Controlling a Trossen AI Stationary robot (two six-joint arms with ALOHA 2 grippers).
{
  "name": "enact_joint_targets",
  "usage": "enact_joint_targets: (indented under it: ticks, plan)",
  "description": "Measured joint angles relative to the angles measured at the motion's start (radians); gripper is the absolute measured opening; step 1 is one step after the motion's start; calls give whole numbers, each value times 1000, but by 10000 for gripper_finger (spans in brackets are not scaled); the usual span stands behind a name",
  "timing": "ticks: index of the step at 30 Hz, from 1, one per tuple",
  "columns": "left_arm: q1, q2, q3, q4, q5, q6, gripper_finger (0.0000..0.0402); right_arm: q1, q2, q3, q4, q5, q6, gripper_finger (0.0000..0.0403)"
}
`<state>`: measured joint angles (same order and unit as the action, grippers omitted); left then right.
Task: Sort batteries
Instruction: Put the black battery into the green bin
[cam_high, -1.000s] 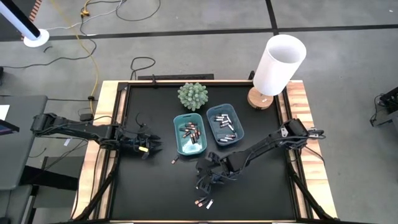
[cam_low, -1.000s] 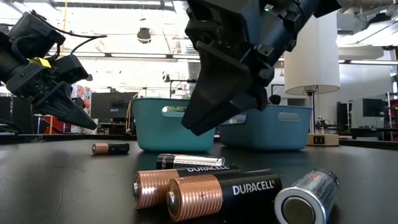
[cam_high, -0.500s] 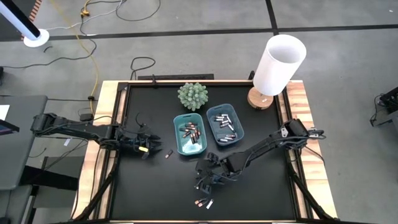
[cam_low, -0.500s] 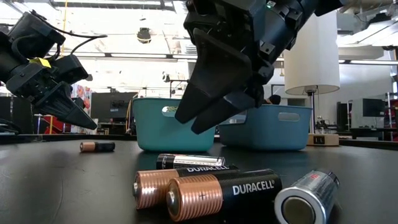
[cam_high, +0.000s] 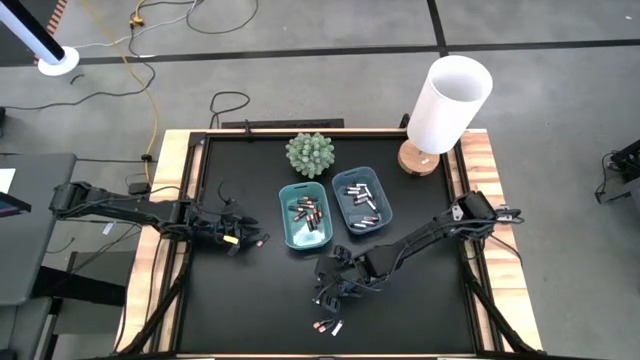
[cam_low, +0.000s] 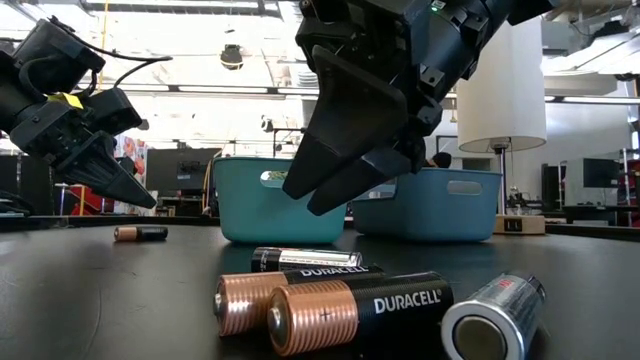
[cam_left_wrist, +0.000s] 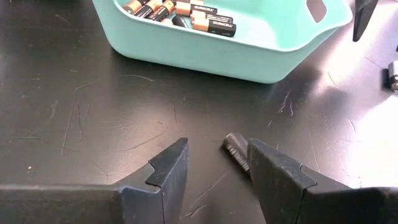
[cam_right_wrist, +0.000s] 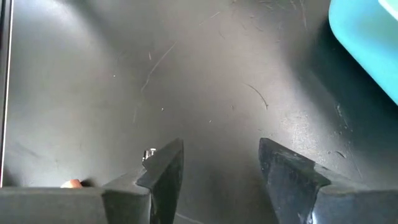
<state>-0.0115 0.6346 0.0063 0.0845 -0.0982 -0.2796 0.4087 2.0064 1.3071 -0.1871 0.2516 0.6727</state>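
Two teal trays, one (cam_high: 284, 214) holding dark copper-ended batteries and one (cam_high: 384, 203) holding silvery ones, stand mid-table. A loose dark battery (cam_high: 262, 240) lies on its side on the black table just ahead of my left gripper (cam_high: 248, 240). The wrist view shows the battery (cam_left_wrist: 235, 151) between that gripper's open fingers (cam_left_wrist: 217, 163), which hang above the table (cam_low: 140, 195). My right gripper (cam_high: 322, 292) hovers open over bare table (cam_right_wrist: 221, 163), in front of the trays (cam_low: 320, 195). Several batteries (cam_low: 350, 305) lie near the front edge.
A white lamp (cam_high: 447, 100) on a wooden base stands at the back right and a small green plant (cam_high: 310, 153) behind the trays. The black tabletop has a raised black rim (cam_high: 487, 200). Bare table lies between the two arms and at the left front.
My right gripper has opened, staying in place in front of the trays. The loose dark battery has rolled along the table toward the left edge and now lies by my left gripper's fingertips.
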Motion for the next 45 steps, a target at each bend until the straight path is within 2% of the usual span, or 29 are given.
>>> enact_joint_targets:
  ticks: [18, 22, 32, 35, 45]
  plan:
    - [0, 0, 0, 0, 0, -5, 161, 16, 0, 0, 1, 0, 0, 226]
    - [0, 0, 0, -1, 6, -96, 161, 16, 0, 0, 1, 0, 0, 226]
    - [1, 0, 0, -3, -120, -193, 161, 16, 0, 0, 1, 0, 1, 226]
    - [1, 0, 1, -20, -173, -217, 161, 16, 0, 0, 1, 0, 1, 226]
    - [0, 7, 77, -261, -178, -234, 156, 16, 0, 0, 10, 0, 2, 226]
